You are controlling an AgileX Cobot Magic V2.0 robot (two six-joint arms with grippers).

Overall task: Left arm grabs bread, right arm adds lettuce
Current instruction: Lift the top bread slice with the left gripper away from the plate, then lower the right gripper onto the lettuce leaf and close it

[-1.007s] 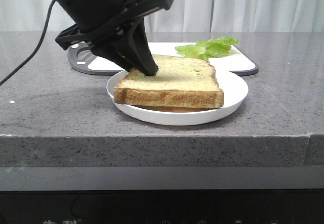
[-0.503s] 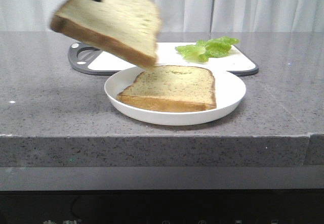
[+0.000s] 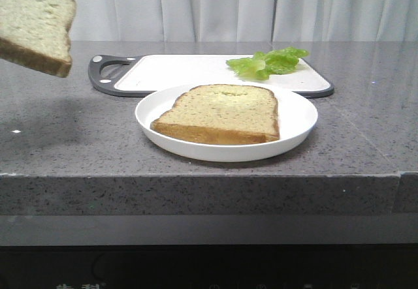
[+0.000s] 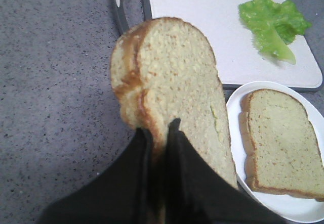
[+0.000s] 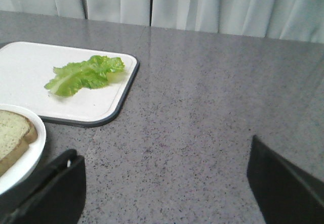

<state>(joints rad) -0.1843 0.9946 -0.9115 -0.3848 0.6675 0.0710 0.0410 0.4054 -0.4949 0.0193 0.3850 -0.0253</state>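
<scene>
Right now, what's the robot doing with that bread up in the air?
It's making a sandwich. The left gripper is pinching one slice of bread and holding it in the air, off to the left of the plate. A second slice lies flat on the plate. The lettuce is on the white cutting board behind the plate, not yet picked up. The right gripper is open over bare countertop, holding nothing.
</scene>
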